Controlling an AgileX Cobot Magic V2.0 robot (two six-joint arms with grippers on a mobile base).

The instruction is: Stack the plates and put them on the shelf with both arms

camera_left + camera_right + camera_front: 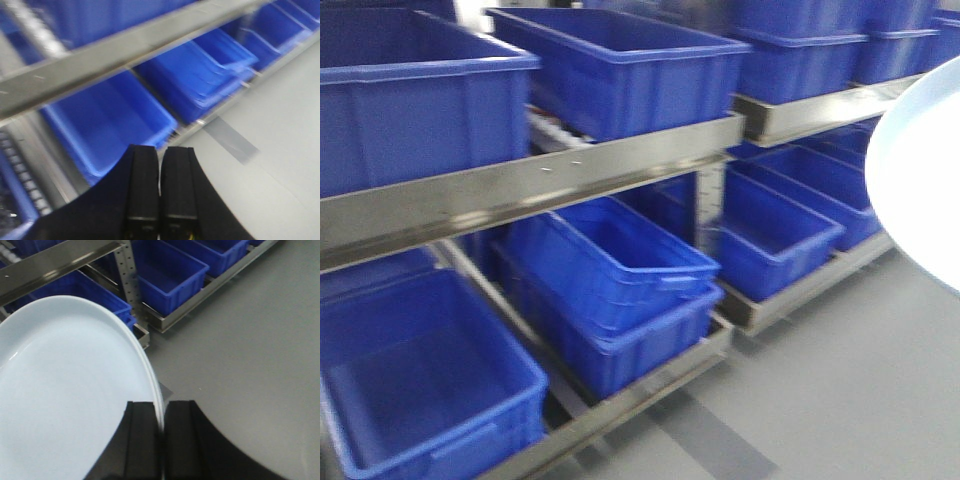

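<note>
The plates [65,390], two stacked with their rims nested, hang in the air above the grey floor [250,340], clamped at the rim by the right gripper [163,427]. Their pale edge also shows at the right of the front view [920,170]. The left gripper [160,187] is pressed closed on nothing. Beyond stands a metal shelf [550,180] with blue bins [620,70].

Two glossy pale blue-white round shallow plates [65,390], stacked, rims aligned, held on edge at the rim, off the floor.
</note>
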